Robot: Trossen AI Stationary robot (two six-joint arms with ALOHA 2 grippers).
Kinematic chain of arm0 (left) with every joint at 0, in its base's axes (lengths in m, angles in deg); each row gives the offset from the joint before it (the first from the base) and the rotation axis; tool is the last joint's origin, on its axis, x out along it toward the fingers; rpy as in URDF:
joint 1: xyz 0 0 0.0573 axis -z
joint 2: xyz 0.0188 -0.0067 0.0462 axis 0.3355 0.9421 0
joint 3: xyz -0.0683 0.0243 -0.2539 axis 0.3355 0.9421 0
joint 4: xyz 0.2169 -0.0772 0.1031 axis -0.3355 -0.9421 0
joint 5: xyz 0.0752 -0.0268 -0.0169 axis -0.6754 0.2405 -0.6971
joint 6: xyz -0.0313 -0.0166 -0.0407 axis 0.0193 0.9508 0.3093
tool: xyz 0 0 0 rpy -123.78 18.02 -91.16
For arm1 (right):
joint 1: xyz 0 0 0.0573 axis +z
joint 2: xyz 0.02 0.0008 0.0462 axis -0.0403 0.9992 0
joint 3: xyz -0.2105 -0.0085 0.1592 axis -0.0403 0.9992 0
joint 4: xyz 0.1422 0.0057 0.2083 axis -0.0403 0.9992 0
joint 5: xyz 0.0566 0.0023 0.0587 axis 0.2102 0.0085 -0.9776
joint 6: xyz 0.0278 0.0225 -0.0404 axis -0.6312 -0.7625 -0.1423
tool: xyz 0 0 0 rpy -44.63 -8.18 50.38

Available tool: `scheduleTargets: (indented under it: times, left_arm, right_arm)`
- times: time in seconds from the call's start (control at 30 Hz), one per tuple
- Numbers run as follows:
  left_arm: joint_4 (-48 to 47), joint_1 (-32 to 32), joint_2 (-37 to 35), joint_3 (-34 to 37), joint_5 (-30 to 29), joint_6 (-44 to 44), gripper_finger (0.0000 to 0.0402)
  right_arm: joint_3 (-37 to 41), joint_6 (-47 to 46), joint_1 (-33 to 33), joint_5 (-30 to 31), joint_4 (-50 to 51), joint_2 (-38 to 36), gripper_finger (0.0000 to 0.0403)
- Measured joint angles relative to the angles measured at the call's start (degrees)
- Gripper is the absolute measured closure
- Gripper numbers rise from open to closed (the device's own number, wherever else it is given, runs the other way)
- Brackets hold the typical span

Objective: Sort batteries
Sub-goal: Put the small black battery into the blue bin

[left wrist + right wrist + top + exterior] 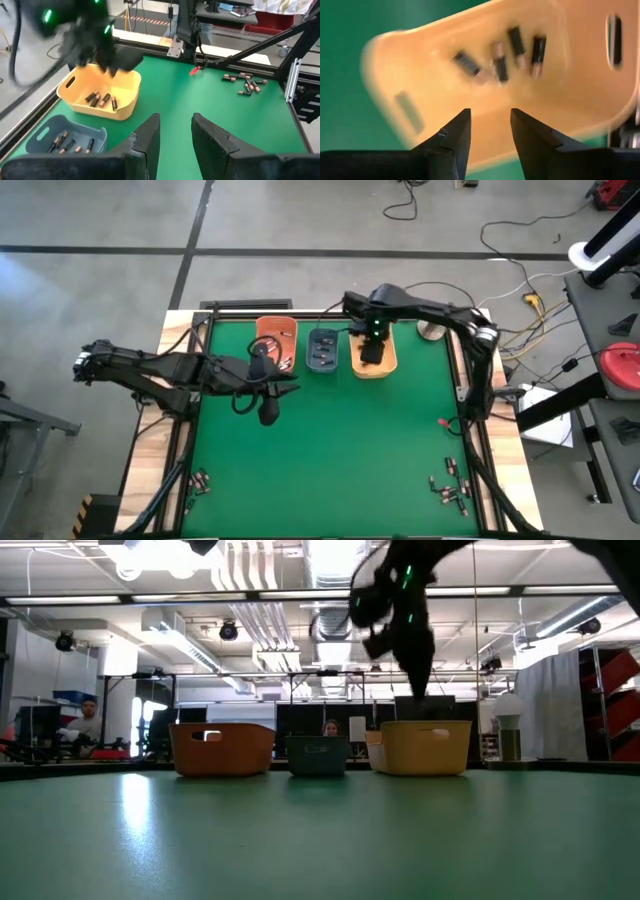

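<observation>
Right arm over the yellow bin with empty fingers, a drop seemingly done; left arm waits with nothing held.

From the left: the left gripper (268, 412) hangs over the green mat (340, 460) in front of the orange bin (277, 340), fingers (150, 137) slightly parted and empty. Next sit the blue-grey bin (324, 350) and the yellow bin (374, 355), both already holding batteries (100, 99). The right gripper (490, 132) hovers over the yellow bin, fingers a little apart, touching nothing. Loose batteries (450, 492) lie near the mat's front right corner, a few more (198, 480) at the front left. My guess: the next move is a reach back to those piles, opening wider to pinch one small cylinder.
</observation>
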State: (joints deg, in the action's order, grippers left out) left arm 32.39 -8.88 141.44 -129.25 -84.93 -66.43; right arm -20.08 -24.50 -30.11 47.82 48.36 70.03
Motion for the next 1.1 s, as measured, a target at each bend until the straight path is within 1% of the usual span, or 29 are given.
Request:
scheduleTargets:
  times: [0.13, 0.23, 0.37, 0.47, 0.57, 0.63, 0.77, 0.87, 0.97, 1.1]
  left_arm:
    - [0.1, 0.0, 0.0, 1.2, 0.6, 1.2, 0.0310]
    - [0.3, 0.1, 0.0, 2.5, 0.9, 2.6, 0.0310]
    - [2.1, 0.1, 0.0, 5.0, 1.0, 3.0, 0.0310]
    - [6.3, 0.1, 0.0, 7.0, 1.1, 2.7, 0.0310]
    - [11.3, 0.1, 0.0, 9.1, 1.0, 2.4, 0.0310]
    - [13.1, 0.0, 0.1, 9.7, 1.1, 2.3, 0.0310]
    - [13.5, 0.1, 0.0, 9.7, 2.0, 2.7, 0.0310]
    - [13.7, 0.1, 0.1, 9.5, 5.9, 3.0, 0.0310]
    - [13.0, 0.2, 0.1, 9.5, 6.6, 2.8, 0.0310]
    - [12.9, 0.1, 0.1, 9.5, 6.5, 2.8, 0.0310]
  right_arm:
    - [0.9, -8.2, 6.7, -1.2, 3.8, -8.6, 0.0291]
    - [3.9, -17.0, 14.2, -3.1, 3.9, -16.0, 0.0301]
    - [9.0, -33.5, 26.4, -3.1, 2.8, -23.5, 0.0307]
    - [14.1, -49.5, 36.1, 1.1, 0.3, -26.6, 0.0306]
    - [20.2, -64.8, 44.2, 0.7, -4.2, -26.9, 0.0298]
    - [24.3, -74.6, 48.8, -0.7, -7.6, -26.1, 0.0289]
    - [31.5, -89.8, 56.0, -6.8, -16.0, -23.9, 0.0266]
    - [36.2, -103.9, 59.4, -11.7, -20.3, -21.9, 0.0253]
    - [39.4, -111.5, 61.9, -15.2, -24.3, -20.5, 0.0242]
    - [42.6, -117.0, 63.7, -18.3, -29.4, -19.1, 0.0237]
